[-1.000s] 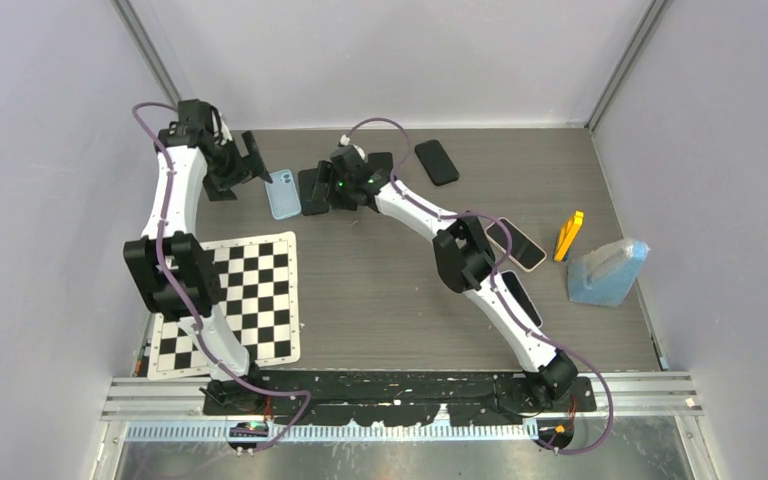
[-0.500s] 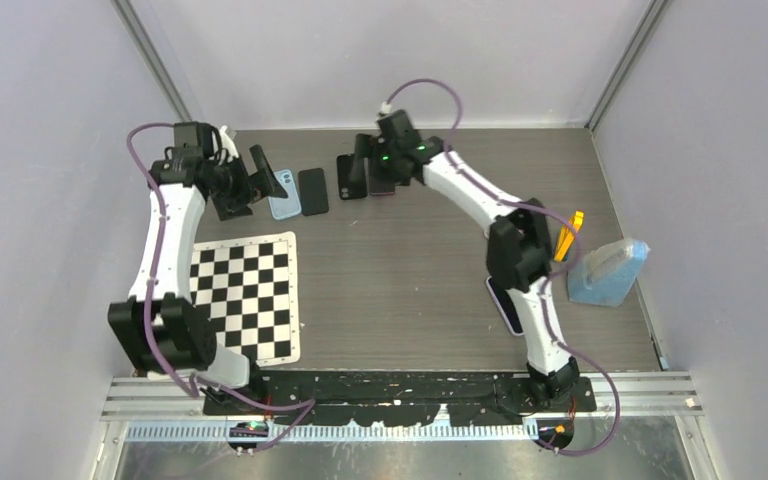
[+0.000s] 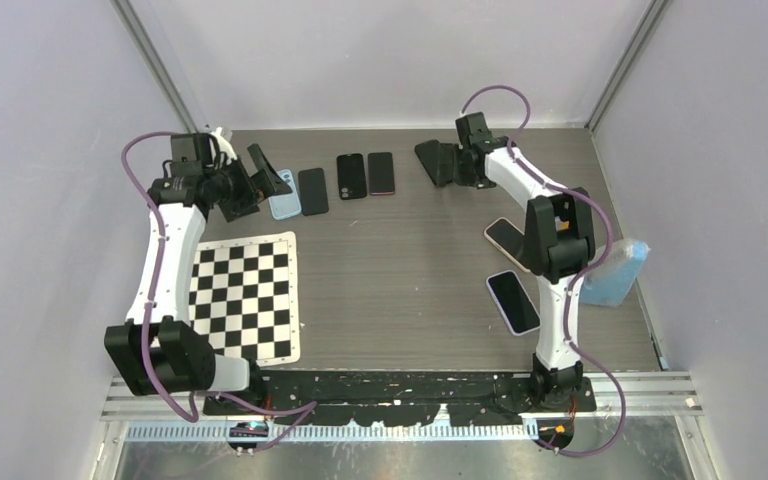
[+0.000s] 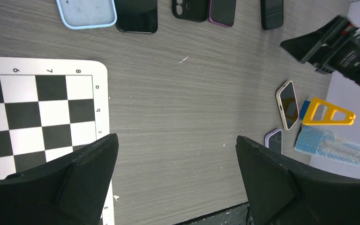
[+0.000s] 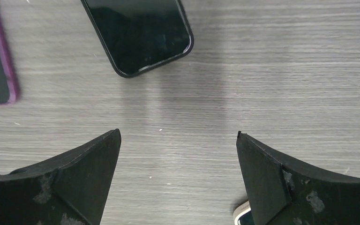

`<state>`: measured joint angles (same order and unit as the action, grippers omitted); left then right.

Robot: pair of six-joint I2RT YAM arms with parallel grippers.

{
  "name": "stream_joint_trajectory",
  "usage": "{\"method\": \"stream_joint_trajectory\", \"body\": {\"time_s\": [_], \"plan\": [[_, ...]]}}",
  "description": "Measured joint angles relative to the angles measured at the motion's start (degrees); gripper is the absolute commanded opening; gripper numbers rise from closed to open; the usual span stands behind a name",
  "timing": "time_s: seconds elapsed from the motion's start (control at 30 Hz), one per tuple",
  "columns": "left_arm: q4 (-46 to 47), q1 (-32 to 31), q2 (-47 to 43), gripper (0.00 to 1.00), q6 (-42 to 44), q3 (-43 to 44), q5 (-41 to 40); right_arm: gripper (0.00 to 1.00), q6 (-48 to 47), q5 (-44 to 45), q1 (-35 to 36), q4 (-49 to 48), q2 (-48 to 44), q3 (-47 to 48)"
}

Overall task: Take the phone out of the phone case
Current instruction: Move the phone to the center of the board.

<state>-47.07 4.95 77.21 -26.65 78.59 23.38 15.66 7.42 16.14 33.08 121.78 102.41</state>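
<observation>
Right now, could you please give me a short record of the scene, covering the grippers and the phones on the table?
left gripper: open, empty, raised beside the light blue case
right gripper: open, empty, low over the table, far black phone just ahead
light blue case: flat, looks empty
row to its right: bare black phone, black case or phone back up, purple-cased phone
right side: tan-cased phone, pale-cased phone, screens up
checkerboard: flat, near left
</observation>
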Motion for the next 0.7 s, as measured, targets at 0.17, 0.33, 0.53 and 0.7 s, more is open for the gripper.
{"method": "stream_joint_trajectory", "body": {"time_s": [0.17, 0.33, 0.53, 0.7], "plan": [[1.2, 0.0, 2.3, 1.00, 0.0, 1.1, 0.0, 1.00, -5.2, -1.0, 0.4, 2.5, 5.4, 1.6], [1.1, 0.0, 4.1, 1.00, 0.5, 2.9, -1.4, 1.00, -6.9, 0.6, 0.7, 4.5, 12.1, 8.6], [1.0, 0.0, 4.6, 1.00, 2.1, 5.3, -3.9, 1.00, -8.0, -0.8, 0.4, 6.8, 16.1, 15.3], [0.8, 0.0, 5.1, 1.00, 3.2, 7.2, -5.0, 1.00, -7.1, -5.5, -1.1, 10.0, 23.1, 27.8]]}}
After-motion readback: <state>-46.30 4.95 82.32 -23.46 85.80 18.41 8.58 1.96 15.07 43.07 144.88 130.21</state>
